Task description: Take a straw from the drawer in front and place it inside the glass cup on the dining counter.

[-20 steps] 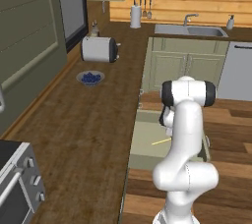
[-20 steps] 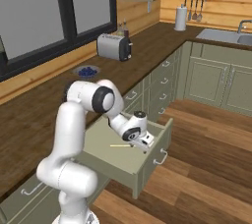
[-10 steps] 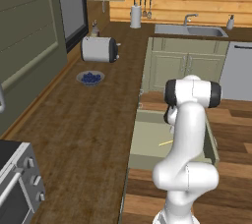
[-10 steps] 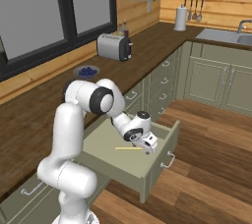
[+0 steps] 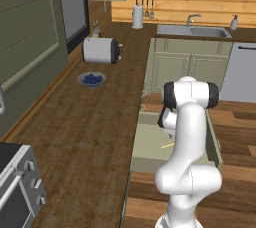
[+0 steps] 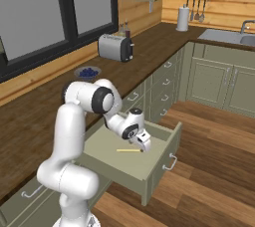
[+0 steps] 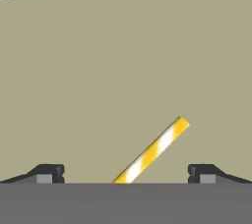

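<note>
The sage-green drawer (image 6: pixel 160 164) stands pulled out below the wood worktop, its pale inside (image 5: pixel 149 141) showing. A thin yellow-and-white striped straw (image 6: pixel 128 150) lies flat on the drawer floor, seen too beside the arm (image 5: pixel 167 145). My gripper (image 6: pixel 144 144) reaches down into the drawer at the straw's right end. In the hand view the straw (image 7: pixel 152 152) runs up to the right from between the fingertips (image 7: pixel 49 173); the gripper (image 7: pixel 125 174) is open and holds nothing. The glass cup and the dining counter are out of view.
On the worktop stand a toaster (image 5: pixel 101 51) and a bowl of blueberries (image 5: pixel 92 78). A paper towel roll (image 5: pixel 137 18) and a sink (image 5: pixel 192 30) are at the far end. Green cabinets (image 6: pixel 209 79) line the wood floor; an appliance with knobs (image 5: pixel 17 187) sits lower left.
The drawer has slid out a little further with the hand inside it. The straw lies in the same spot on the drawer floor. The jaws have stayed wide.
</note>
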